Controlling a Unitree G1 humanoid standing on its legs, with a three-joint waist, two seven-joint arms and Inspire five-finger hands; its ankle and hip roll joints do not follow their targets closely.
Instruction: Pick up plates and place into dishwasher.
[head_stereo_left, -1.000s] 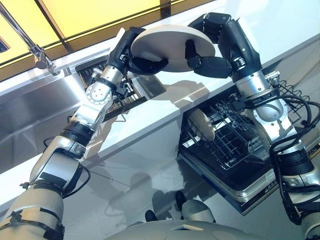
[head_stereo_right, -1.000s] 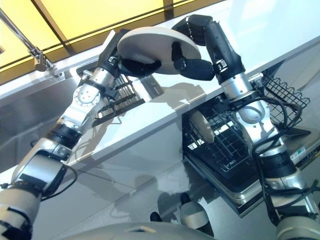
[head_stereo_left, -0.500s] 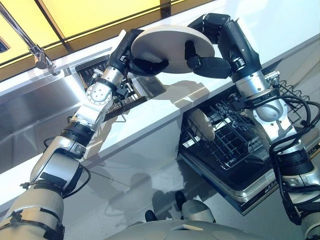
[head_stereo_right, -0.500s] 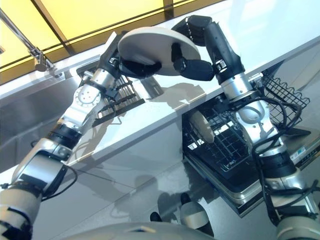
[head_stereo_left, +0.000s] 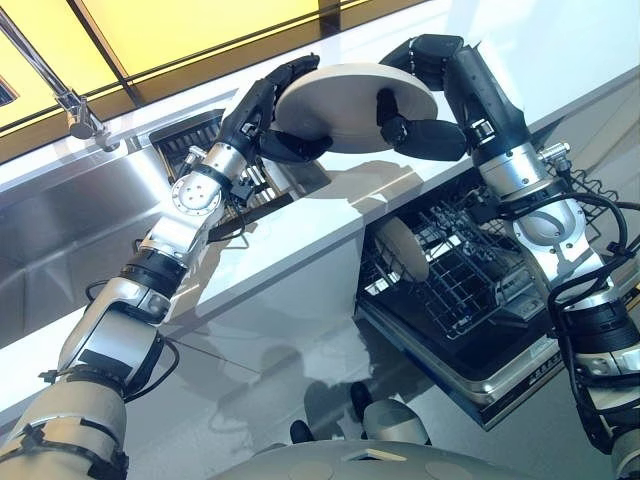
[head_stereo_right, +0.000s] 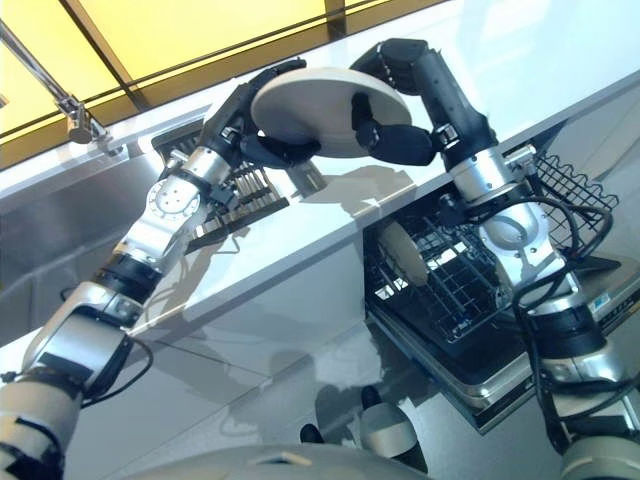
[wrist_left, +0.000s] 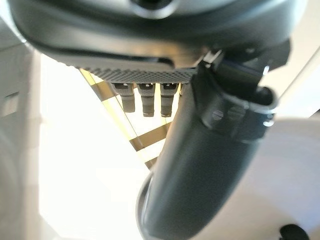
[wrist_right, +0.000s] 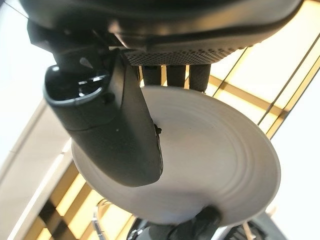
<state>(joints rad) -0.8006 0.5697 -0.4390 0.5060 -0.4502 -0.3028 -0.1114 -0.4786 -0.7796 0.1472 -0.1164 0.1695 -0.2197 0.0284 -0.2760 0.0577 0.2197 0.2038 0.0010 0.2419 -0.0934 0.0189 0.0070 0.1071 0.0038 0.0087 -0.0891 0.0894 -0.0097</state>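
Over the glossy white counter (head_stereo_left: 300, 235), beside the open dishwasher's black wire rack (head_stereo_left: 455, 275) where another plate (head_stereo_left: 402, 250) stood on edge, a round, smooth white plate (head_stereo_left: 355, 105) was pinched by the right hand (head_stereo_left: 425, 130), thumb beneath and fingers above, while the left hand (head_stereo_left: 275, 115) hung relaxed at its far rim.

Strong warm light is admitted from the yellow panels (head_stereo_left: 200, 30) at 12 o'clock; hard shadows are cast across the glossy desk (head_stereo_left: 330, 215), and the wrist views are washed out by glare.
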